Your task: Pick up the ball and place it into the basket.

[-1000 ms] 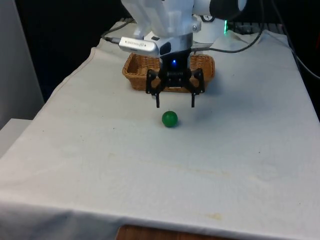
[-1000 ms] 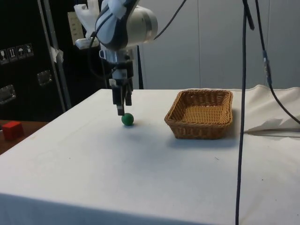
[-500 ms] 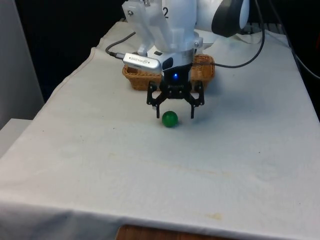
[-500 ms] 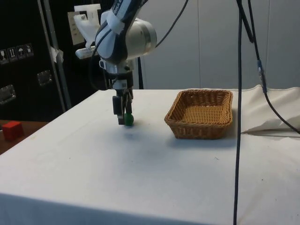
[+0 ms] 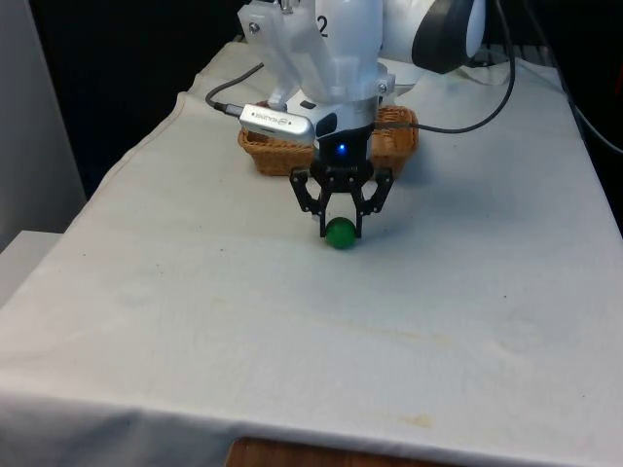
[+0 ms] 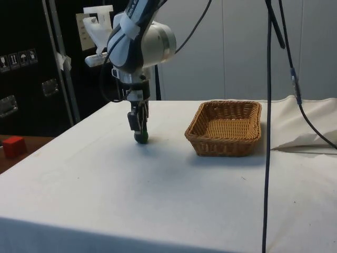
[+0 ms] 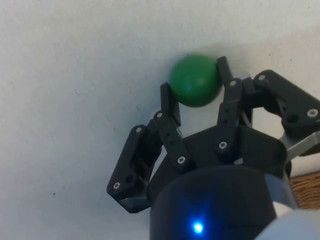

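Observation:
The green ball [image 5: 340, 234] rests on the white cloth near the table's middle, a short way in front of the wicker basket [image 5: 265, 154]. My gripper [image 5: 340, 230] points straight down over the ball and is shut on it, one finger on each side. In the wrist view the ball [image 7: 194, 80] sits squeezed between the two fingertips [image 7: 168, 95] of the gripper [image 7: 195, 86]. From the side the ball [image 6: 141, 138] peeks out just under the gripper [image 6: 140, 135], touching the cloth. The basket [image 6: 224, 148] stands apart, with nothing in it.
Black cables [image 6: 268, 121] hang down by the basket on the side view's right. A small red block [image 6: 13, 146] lies on a lower surface beyond the table's edge. White cloth [image 5: 292, 331] stretches open in front of the ball.
The gripper came down around the ball with its fingers wide, then closed on it. The ball shifted slightly toward the front view's right.

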